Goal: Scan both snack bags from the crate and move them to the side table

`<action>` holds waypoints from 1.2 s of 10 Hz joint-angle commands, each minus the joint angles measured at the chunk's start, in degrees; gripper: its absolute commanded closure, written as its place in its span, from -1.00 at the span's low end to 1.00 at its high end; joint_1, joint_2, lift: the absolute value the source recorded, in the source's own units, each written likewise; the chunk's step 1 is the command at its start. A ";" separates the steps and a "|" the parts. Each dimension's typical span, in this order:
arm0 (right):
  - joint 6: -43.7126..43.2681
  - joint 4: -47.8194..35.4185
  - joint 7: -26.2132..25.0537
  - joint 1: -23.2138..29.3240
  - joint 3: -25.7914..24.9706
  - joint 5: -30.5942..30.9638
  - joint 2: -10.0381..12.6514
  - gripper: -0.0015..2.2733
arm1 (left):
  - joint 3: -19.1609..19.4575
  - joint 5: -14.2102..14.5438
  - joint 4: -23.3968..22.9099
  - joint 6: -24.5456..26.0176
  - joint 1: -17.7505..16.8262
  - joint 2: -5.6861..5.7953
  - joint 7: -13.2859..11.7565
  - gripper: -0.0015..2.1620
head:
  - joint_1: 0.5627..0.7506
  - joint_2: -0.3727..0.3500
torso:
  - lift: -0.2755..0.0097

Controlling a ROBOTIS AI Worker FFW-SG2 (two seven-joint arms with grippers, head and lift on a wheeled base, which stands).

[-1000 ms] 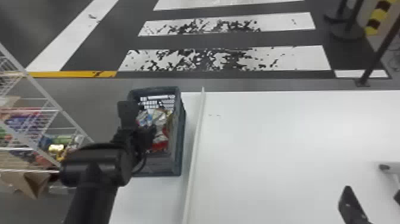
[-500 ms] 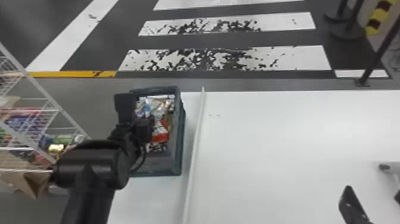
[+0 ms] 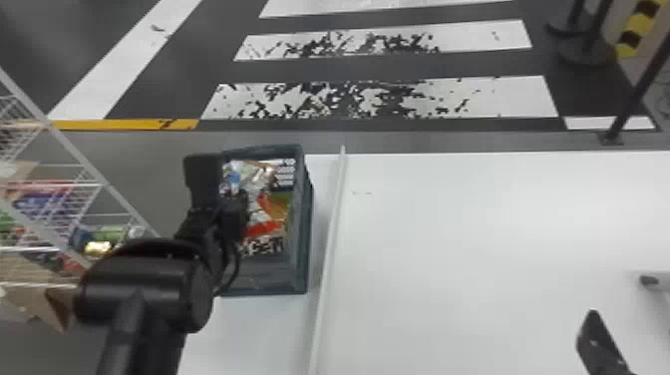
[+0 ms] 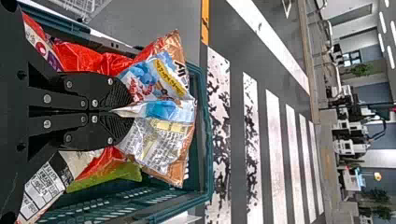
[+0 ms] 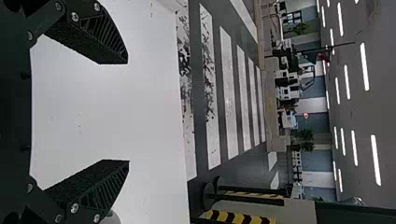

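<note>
Now reaching in over the dark teal crate (image 3: pixel 303 239) from its left side with the left end effector (image 3: pixel 233 217), and pinching! Closing both fingers firmly together on a fold of a silver, blue and orange snack bag (image 4: pixel 161 140), leaving hardly any gap at the tips. Holding that bag within the crate's walls, close to its far end, hiding the bag's underside from sight. Crowding in around it with a red bag (image 4: pixel 88 58) on one side and a red-and-green bag (image 4: pixel 109 170) on the other.

Over to the right, hovering above the wider white tabletop (image 3: pixel 473 239) with the right end effector (image 3: pixel 600 341), spreading its fingers wide and gripping nothing. Sharing that side with a pale, dark-tipped object (image 3: pixel 648 280) at the picture's edge, showing too little to name.

Between crate and wider tabletop, running a long white rail (image 3: pixel 329 259) front to back. Looking left, passing a wire rack (image 3: pixel 82 159) holding colourful packages; looking beyond the tabletop, taking in striped floor (image 3: pixel 379 99).
</note>
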 commanded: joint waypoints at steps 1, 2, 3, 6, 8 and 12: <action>-0.15 -0.17 0.00 0.10 -0.01 0.05 0.03 -0.84 | 0.50 1.45 -4.93 0.84 1.66 0.00 0.02 0.75 | 0.41 0.56 | 0.73; -0.15 -0.25 0.00 0.10 -0.01 0.05 0.03 -0.84 | 0.76 2.94 -8.44 2.42 2.45 0.00 -0.07 0.75 | 0.41 0.54 | 0.73; -0.33 -0.43 -0.09 0.28 -0.27 -0.04 0.12 -0.84 | 1.64 5.31 -11.70 4.00 3.42 -0.08 -0.15 0.75 | 0.41 0.52 | 0.73; -2.09 -0.34 -1.76 0.28 -1.41 0.22 0.56 -0.84 | 1.91 11.11 -20.75 9.27 7.02 -0.26 -1.12 0.75 | 0.41 0.35 | 0.73; -2.79 0.27 -2.11 -0.16 -1.41 0.22 0.73 -0.84 | -0.91 11.11 -25.14 11.73 8.43 -0.52 -1.56 0.75 | 0.41 0.21 | 0.73; -3.32 0.89 -2.29 -0.95 -1.24 0.14 0.82 -0.84 | -12.51 10.67 -28.31 15.95 9.31 -1.14 -7.80 0.75 | 0.41 -0.26 | 0.73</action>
